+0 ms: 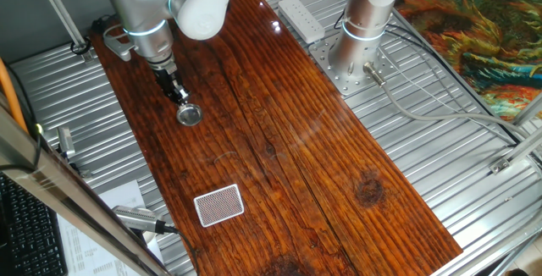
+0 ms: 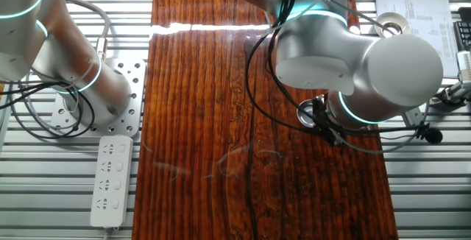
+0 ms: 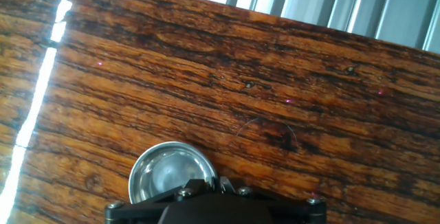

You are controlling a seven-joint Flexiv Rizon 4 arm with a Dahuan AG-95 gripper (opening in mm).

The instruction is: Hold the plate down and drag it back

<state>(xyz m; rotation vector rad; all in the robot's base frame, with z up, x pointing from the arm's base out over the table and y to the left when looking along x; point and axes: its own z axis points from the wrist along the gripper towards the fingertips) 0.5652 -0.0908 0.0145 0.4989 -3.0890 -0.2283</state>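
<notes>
The plate [image 1: 189,115] is a small round shiny silver dish on the dark wooden board [image 1: 279,140], near its far left part. My gripper [image 1: 183,104] comes down from above with its two fingers close together, and its tips rest on the plate's far rim. In the hand view the plate [image 3: 163,170] sits at the bottom, partly under the gripper [image 3: 218,181], whose jaws stand shut with only a thin slit between them. In the other fixed view the plate [image 2: 305,113] peeks out from under my arm, and the gripper [image 2: 322,120] is mostly hidden.
A red-and-white patterned card [image 1: 219,205] lies near the board's front left. A white power strip [image 1: 301,18] and a second arm's base [image 1: 360,52] stand at the back right. A pen-like tool [image 1: 140,218] lies off the board's left edge.
</notes>
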